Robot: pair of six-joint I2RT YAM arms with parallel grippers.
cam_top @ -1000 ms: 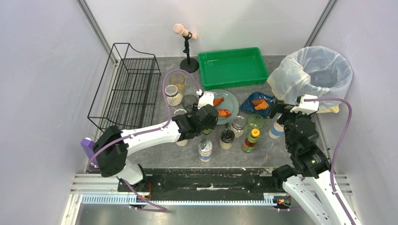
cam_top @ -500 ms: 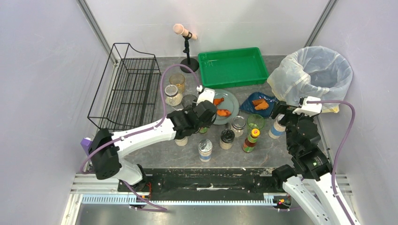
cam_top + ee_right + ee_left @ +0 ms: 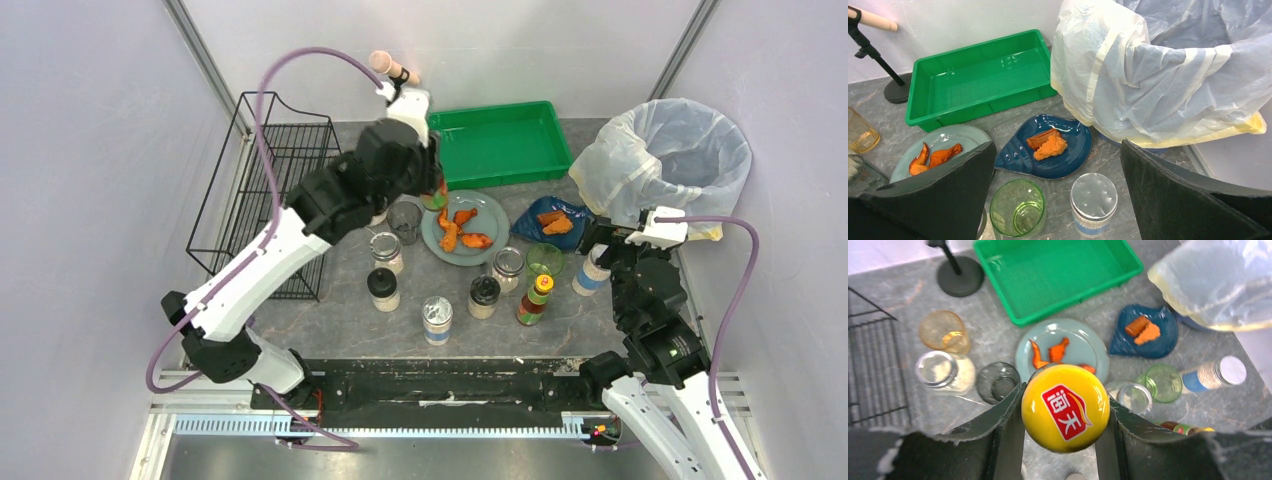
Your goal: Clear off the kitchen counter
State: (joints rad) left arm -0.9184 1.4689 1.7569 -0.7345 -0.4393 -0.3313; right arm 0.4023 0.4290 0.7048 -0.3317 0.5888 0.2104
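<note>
The kitchen counter (image 3: 330, 325) is dark grey and mottled. My left gripper (image 3: 434, 186) is raised above it, over the far edge of the grey-green plate (image 3: 490, 215) and near the green tray (image 3: 497, 143). It is shut on a bottle with a yellow cap (image 3: 1065, 408) that bears a red label; the bottle's body is hidden below the cap. My right gripper (image 3: 603, 240) is open and empty, held high by a clear-lidded jar with a blue label (image 3: 1093, 202), next to a green glass (image 3: 1018, 207).
A black wire rack (image 3: 275, 190) stands at the left and a bagged bin (image 3: 670, 150) at the right. A blue plate with orange food (image 3: 550, 222), a sauce bottle (image 3: 535, 300), several jars (image 3: 437, 320) and glasses (image 3: 404, 216) crowd the counter. A stand (image 3: 400, 110) is behind.
My left arm has risen from low by the plate and swung back toward the green tray, carrying the yellow-capped bottle. A black-lidded jar now shows where it was. The right arm barely moved.
</note>
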